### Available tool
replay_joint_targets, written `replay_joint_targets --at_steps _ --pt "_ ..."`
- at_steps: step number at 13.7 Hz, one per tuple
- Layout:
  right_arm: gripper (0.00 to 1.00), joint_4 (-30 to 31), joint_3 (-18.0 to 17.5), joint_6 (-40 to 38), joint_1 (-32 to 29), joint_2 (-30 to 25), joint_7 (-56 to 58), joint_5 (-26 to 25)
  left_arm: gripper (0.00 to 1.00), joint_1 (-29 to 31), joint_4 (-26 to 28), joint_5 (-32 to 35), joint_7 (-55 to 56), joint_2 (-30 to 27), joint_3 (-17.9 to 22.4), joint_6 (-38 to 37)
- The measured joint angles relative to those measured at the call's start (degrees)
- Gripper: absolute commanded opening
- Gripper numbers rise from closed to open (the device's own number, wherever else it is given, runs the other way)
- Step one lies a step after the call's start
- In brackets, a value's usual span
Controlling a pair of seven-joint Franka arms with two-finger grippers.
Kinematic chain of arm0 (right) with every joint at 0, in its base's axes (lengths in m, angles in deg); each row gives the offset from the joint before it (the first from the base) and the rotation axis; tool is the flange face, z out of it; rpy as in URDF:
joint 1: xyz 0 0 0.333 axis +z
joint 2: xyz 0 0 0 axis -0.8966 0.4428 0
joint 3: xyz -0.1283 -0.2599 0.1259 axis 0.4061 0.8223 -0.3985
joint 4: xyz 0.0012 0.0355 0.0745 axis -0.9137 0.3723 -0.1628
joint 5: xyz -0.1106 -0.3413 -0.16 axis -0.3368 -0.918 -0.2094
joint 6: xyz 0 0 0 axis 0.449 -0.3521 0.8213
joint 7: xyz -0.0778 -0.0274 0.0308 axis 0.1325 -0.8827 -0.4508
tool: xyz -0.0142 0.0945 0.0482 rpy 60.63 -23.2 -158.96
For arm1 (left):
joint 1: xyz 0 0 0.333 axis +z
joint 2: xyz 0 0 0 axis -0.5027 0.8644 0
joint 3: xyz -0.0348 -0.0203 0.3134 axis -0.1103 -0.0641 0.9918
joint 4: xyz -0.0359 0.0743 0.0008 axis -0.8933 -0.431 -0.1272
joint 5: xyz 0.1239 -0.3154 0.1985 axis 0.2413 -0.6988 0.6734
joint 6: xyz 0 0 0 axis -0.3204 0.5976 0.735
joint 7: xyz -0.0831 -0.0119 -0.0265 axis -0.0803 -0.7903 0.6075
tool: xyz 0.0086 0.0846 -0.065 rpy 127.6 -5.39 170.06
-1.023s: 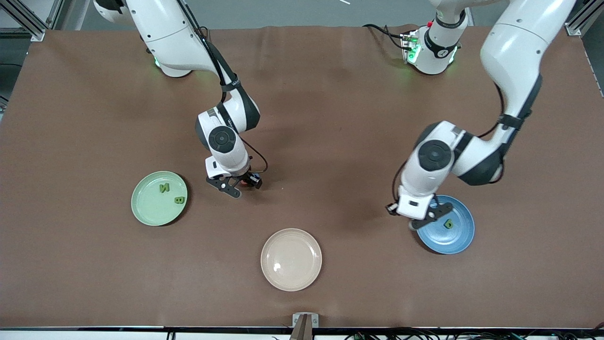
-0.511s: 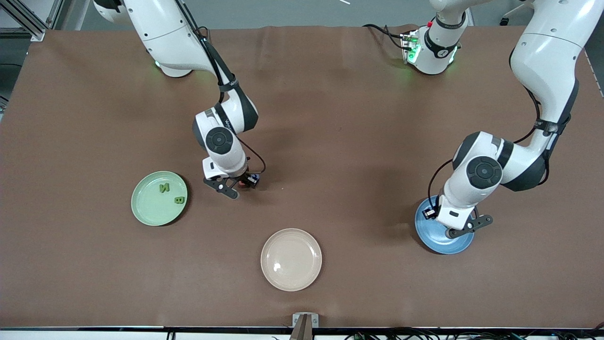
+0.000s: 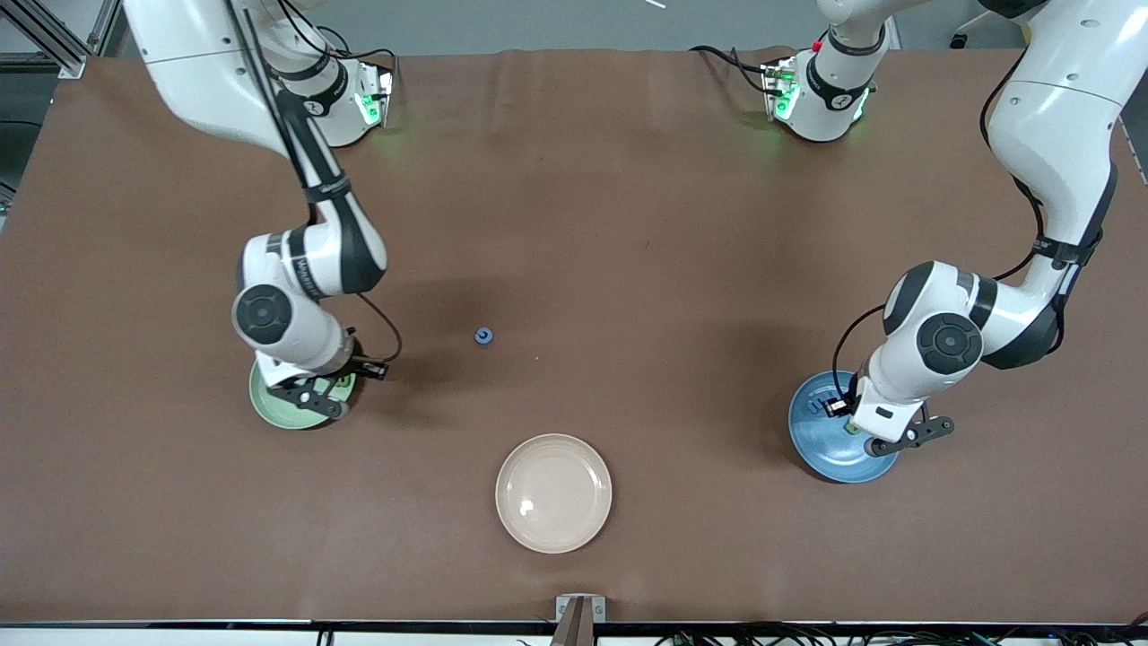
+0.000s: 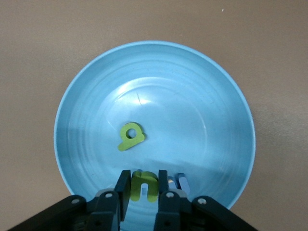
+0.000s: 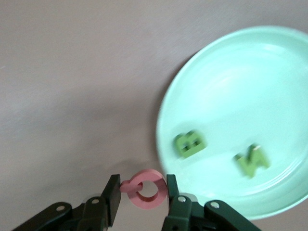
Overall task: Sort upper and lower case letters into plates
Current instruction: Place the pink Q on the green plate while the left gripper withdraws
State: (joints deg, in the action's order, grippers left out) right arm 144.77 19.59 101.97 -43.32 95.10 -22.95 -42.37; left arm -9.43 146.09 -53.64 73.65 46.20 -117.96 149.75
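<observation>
While the right gripper [image 5: 139,192] has come from mid-counter to the edge of the pale mint green round plate [image 3: 269,408], its jaws pinch a pink ring-shaped letter [image 5: 144,188]. Over the medium blue round plate [image 4: 202,96], the left gripper [image 4: 144,188] has settled, jaws pinching a green arch-shaped letter [image 4: 144,185]. A small blue letter [image 3: 484,336] is now uncovered on the brown counter [image 3: 628,224], unsorted; both drops seem close.

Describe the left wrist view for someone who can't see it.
The left gripper holds a green letter between its jaws over a blue plate. Another green letter lies near the plate's middle, and a blue piece sits beside the jaws.
</observation>
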Motion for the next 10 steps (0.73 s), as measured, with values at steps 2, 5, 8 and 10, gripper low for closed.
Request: replay_joint_targets --at_steps 2,5,8,10 --pt "0.00 -0.03 0.02 0.44 -3.98 0.01 6.36 0.00 1.00 0.02 -0.30 0.00 0.00 0.00 -0.04 0.01" --pt "0.00 -0.09 -0.01 1.51 -8.84 0.06 13.64 0.00 1.00 0.02 -1.06 0.00 0.00 -0.26 -0.53 0.09" --pt "0.03 -0.07 -0.04 3.16 -11.96 0.60 18.61 0.00 1.00 0.19 -2.06 0.00 0.00 -2.57 -3.32 -1.72" --pt "0.08 -0.05 -0.06 4.37 -12.84 1.57 19.54 0.00 1.00 0.12 -3.10 0.00 0.00 -6.21 -5.97 -6.27"
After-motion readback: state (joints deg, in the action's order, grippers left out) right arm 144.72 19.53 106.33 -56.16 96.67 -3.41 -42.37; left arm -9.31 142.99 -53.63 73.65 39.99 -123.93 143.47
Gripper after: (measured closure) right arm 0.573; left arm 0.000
